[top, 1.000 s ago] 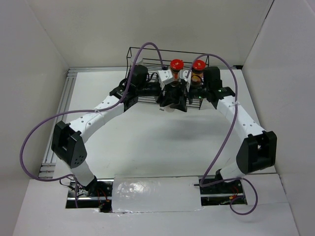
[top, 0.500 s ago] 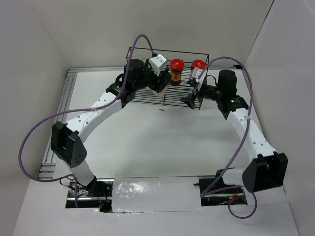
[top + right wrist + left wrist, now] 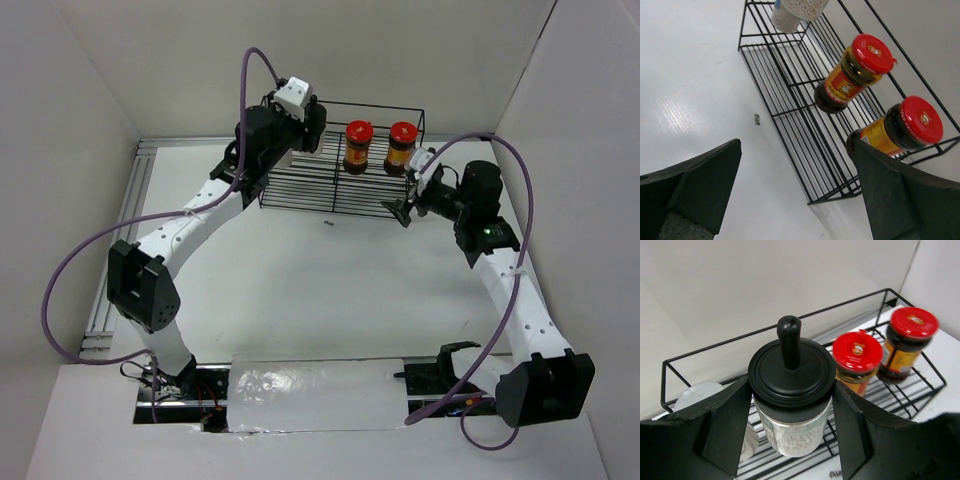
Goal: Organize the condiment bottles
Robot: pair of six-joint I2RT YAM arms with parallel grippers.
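Observation:
A black wire rack [image 3: 330,210] stands at the back of the table. Two amber-brown bottles with red caps [image 3: 358,145] [image 3: 402,145] stand in its right half. My left gripper [image 3: 303,122] is shut on the whitish bottle with the black cap [image 3: 791,390] and holds it above the rack's left half [image 3: 700,352]. The white-capped bottle [image 3: 699,392] stands in the rack's left end, below it. My right gripper [image 3: 406,207] is open and empty, just off the rack's right front corner [image 3: 835,200]. Both red-capped bottles show in its view [image 3: 852,75] [image 3: 900,127].
White walls close in the table on the left, back and right. A slotted metal rail [image 3: 120,240] runs along the left edge. A small dark mark [image 3: 328,224] lies on the table in front of the rack.
My left gripper has risen and moved back and left over the rack with the black-capped bottle. My right gripper has drawn away from the red-capped bottles to the right, open.

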